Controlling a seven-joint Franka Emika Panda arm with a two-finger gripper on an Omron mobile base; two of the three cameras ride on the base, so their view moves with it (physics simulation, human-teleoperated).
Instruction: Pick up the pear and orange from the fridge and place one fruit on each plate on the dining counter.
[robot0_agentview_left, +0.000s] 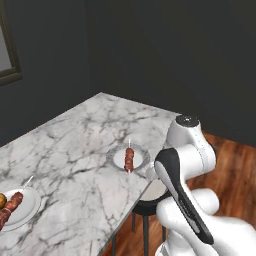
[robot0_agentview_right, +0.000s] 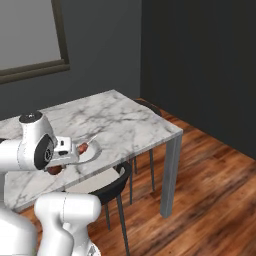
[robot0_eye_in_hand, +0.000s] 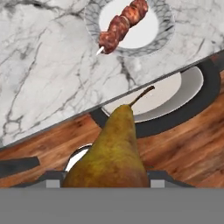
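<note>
- The jaws are seen clenched on a yellow-brown, elongated pear (robot0_eye_in_hand: 114, 151) with a thin curved stem; in the hand view its stem end is pointed away from the jaws.
- The pear is held off the white, grey-veined marble bench (robot0_agentview_left: 75, 150), just short of the bench's near edge.
- Directly beyond the pear's tip, a round stool (robot0_eye_in_hand: 175, 103) with a pale seat and a dark rim is seen, tucked partly under the bench edge above the brown wooden floor (robot0_eye_in_hand: 188, 148).
- Farther beyond the jaws, a small round white plate (robot0_eye_in_hand: 148, 30) is seen on the bench, with a skewer of red-brown meat chunks (robot0_eye_in_hand: 122, 24) lying across it.
- Well to the left of the jaws, a second white plate (robot0_agentview_left: 27, 207) with a skewer is seen; a small orange-yellow fruit (robot0_agentview_left: 2, 201) is seen on it, cut off by the picture's edge.
</note>
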